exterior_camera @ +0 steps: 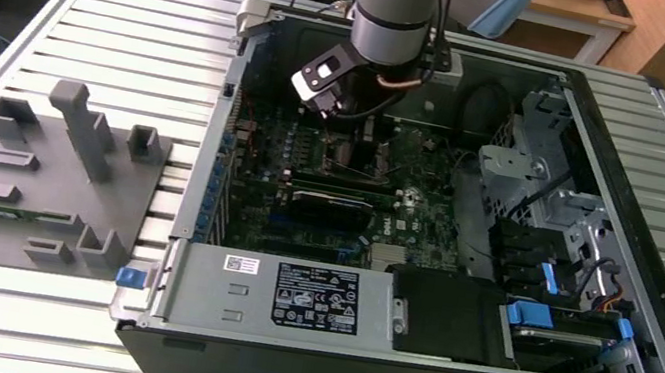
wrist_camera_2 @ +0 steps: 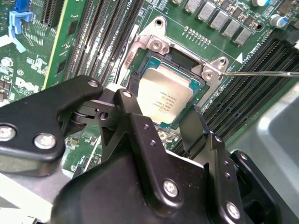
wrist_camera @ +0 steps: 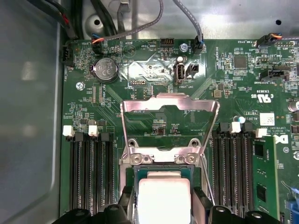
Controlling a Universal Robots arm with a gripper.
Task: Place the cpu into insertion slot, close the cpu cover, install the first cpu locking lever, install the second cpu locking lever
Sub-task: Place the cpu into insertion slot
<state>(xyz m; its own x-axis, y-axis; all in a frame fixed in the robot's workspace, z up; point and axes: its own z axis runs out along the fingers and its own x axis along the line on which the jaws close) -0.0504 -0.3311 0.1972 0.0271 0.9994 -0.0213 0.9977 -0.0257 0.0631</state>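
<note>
In the exterior view, the arm reaches down into an open computer case [exterior_camera: 594,241] lying on a slatted metal counter [exterior_camera: 130,21]. The hand [exterior_camera: 352,114] is low over the green board, close to the case's far wall. A grey moulded fixture [exterior_camera: 38,168] sits on the counter to the exterior view's left of the case, well apart from the hand.

Both wrist views bring in what that view is too far off to show. In the second wrist view, the hand [wrist_camera_2: 164,100] is part open over the cpu [wrist_camera_2: 164,93], with its 2 black fingers [wrist_camera_2: 134,86] at opposite sides, not gripping it. The cpu lies flat inside the insertion slot [wrist_camera_2: 155,44], silver top up. A thin metal rod [wrist_camera_2: 261,73] runs out from the slot's rim.

The first wrist view adds the cpu cover [wrist_camera: 170,103]. It is swung open and stands up from its hinge at the slot's [wrist_camera: 163,158] edge, and the board shows through its window. Here the cpu [wrist_camera: 164,200] is a pale square between the fingers [wrist_camera: 127,196] of the hand [wrist_camera: 163,193]. Rows of black memory slots [wrist_camera: 88,172] flank the slot on 2 sides, and a coin battery [wrist_camera: 105,70] sits beyond the cover.
</note>
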